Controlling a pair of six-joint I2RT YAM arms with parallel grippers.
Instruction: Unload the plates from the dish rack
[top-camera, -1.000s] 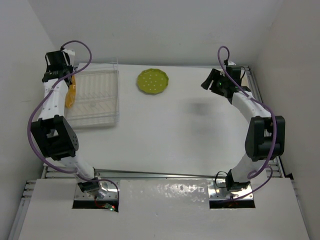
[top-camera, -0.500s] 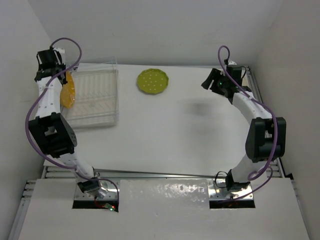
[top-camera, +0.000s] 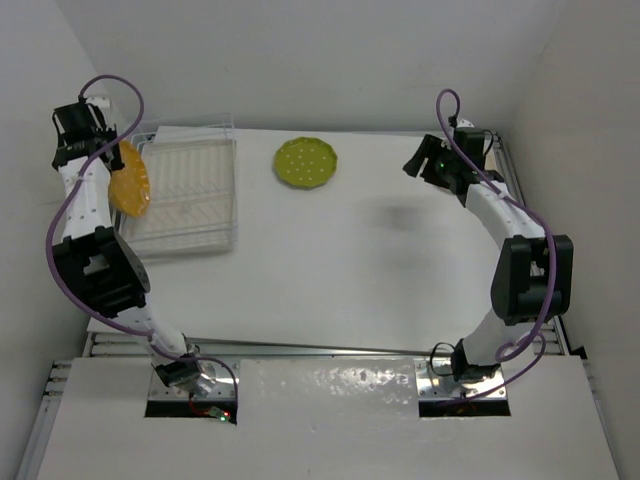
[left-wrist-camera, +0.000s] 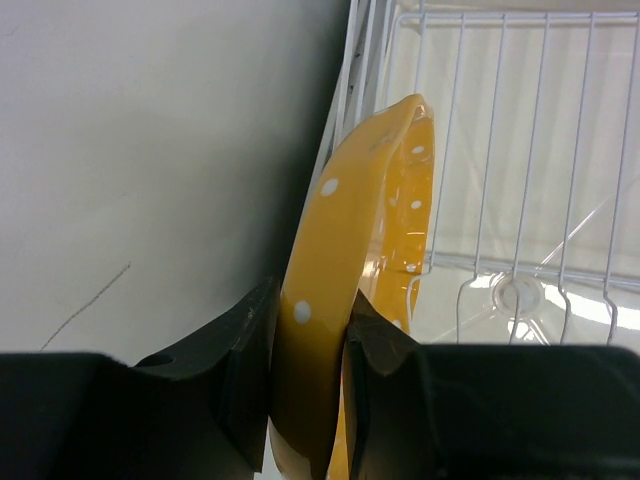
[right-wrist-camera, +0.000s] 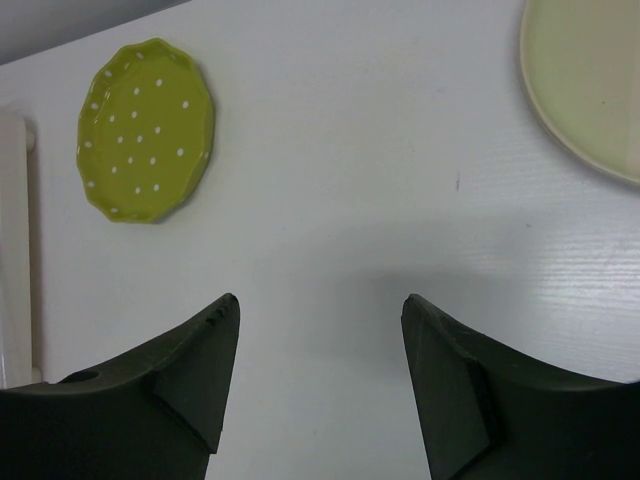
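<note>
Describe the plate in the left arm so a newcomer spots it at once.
Find the clear dish rack at the table's far left. At its left edge, the left end effector pinches a plate by the rim, tilted on edge. It is orange-yellow with white dots, unlike the lime green plate lying flat right of the rack.

This is a robotics lab test cell rather than a kitchen. A bare white table (top-camera: 340, 270) is boxed in by plain white walls (top-camera: 300, 60), with a left arm (top-camera: 100, 270) and a right arm (top-camera: 525, 270) bolted to metal rails (top-camera: 320, 348) at six o'clock and purple cables (top-camera: 440, 105) looping along them. The only household things are a clear dish rack (top-camera: 195, 200) at ten o'clock, a yellow plate (top-camera: 130, 178) at its left edge, a green plate (top-camera: 306, 162) at twelve o'clock and a pale plate by the right gripper.
</note>
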